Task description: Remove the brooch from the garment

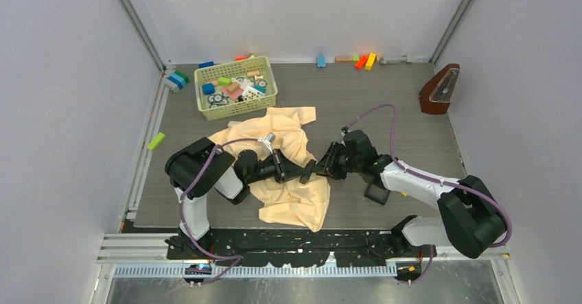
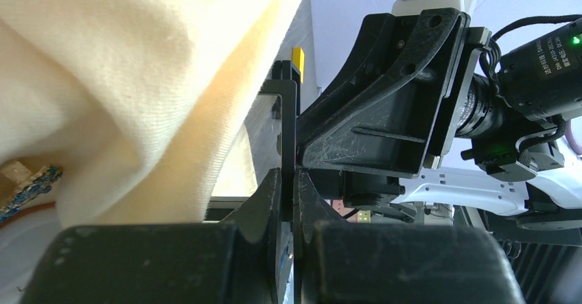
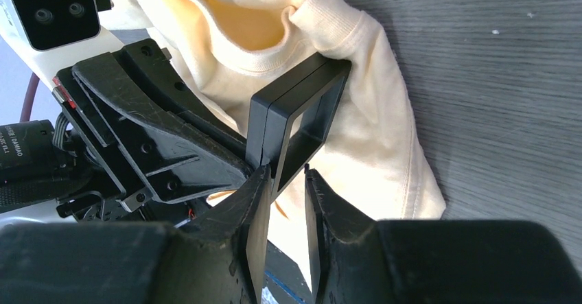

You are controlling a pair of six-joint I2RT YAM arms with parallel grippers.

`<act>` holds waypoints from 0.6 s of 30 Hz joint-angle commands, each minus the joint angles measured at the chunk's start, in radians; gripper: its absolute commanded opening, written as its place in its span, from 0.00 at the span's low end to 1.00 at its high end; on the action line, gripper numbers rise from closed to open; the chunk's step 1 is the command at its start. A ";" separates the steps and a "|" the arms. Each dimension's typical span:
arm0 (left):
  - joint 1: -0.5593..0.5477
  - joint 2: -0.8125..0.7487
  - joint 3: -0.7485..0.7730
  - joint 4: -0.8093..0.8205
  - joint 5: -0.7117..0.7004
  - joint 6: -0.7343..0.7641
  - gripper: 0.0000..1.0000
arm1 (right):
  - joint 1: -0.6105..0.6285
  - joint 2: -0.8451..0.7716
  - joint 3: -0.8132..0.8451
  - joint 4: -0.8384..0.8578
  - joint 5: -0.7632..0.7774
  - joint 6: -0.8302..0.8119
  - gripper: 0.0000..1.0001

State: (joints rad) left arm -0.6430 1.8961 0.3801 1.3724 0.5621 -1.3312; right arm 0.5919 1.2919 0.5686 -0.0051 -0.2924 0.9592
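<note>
The cream garment [image 1: 292, 180] lies crumpled mid-table. My left gripper [image 1: 307, 171] is shut on the edge of a black square tray [image 3: 298, 119], held upright above the cloth; its thin edge shows between the jaws in the left wrist view [image 2: 288, 132]. My right gripper [image 1: 324, 167] faces it, open, with its fingertips [image 3: 255, 194] on either side of the tray's lower corner. A small blue glinting bit [image 2: 31, 182] peeks from under a garment fold; it may be the brooch, I cannot tell.
A second black square tray [image 1: 376, 194] lies on the table by my right arm. A green basket [image 1: 235, 88] of blocks stands at the back left, a brown metronome [image 1: 439, 90] at the back right, and loose blocks along the back wall.
</note>
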 commanded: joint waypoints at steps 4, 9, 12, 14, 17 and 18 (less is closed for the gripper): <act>0.002 0.017 0.025 0.060 0.010 0.001 0.00 | 0.008 0.043 0.010 0.042 0.025 -0.019 0.29; 0.001 0.020 0.023 0.060 0.012 0.003 0.00 | 0.008 0.070 0.006 0.043 0.035 -0.022 0.28; 0.001 0.026 0.023 0.059 0.013 0.003 0.00 | 0.009 0.087 0.005 0.046 0.037 -0.016 0.27; 0.000 0.027 0.023 0.059 0.012 0.003 0.00 | 0.009 0.092 0.007 0.031 0.050 -0.014 0.26; 0.000 0.022 0.022 0.060 0.010 0.004 0.00 | 0.009 0.093 0.007 0.014 0.077 -0.019 0.24; 0.000 0.020 0.020 0.059 0.009 0.004 0.00 | 0.009 0.092 0.004 -0.010 0.085 -0.019 0.23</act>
State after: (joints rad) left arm -0.6365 1.9099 0.3847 1.3811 0.5690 -1.3380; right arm 0.5938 1.3445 0.5755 0.0681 -0.3077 0.9668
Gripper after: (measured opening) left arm 0.046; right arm 0.246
